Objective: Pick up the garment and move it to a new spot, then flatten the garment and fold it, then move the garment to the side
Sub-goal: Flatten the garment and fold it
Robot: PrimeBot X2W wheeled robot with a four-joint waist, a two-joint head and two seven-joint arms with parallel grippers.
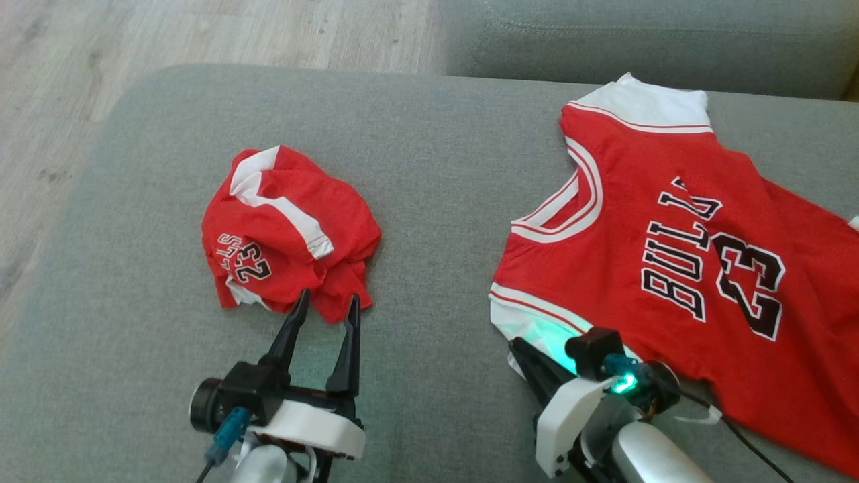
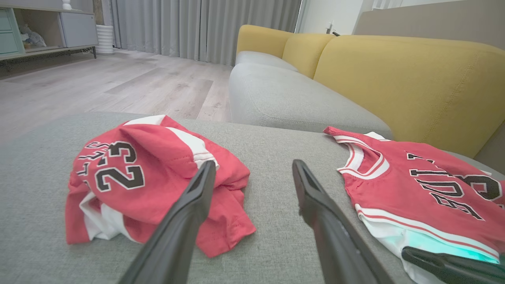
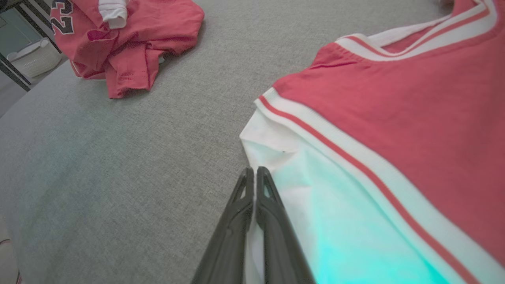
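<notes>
On the grey cushion (image 1: 429,168) the spread jersey (image 1: 704,268) lies at my right, a crumpled jersey (image 1: 288,228) at my left. My right fingers (image 3: 247,179) are closed at its white edge, and my left fingers (image 1: 350,335) are wide open. This looks like flattening; next I should draw that edge outward.

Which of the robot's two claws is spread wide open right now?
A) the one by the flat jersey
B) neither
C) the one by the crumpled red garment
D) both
C: the left gripper has its fingers apart before the crumpled red garment, while the right gripper is pinched together at the jersey's white sleeve edge.
</notes>
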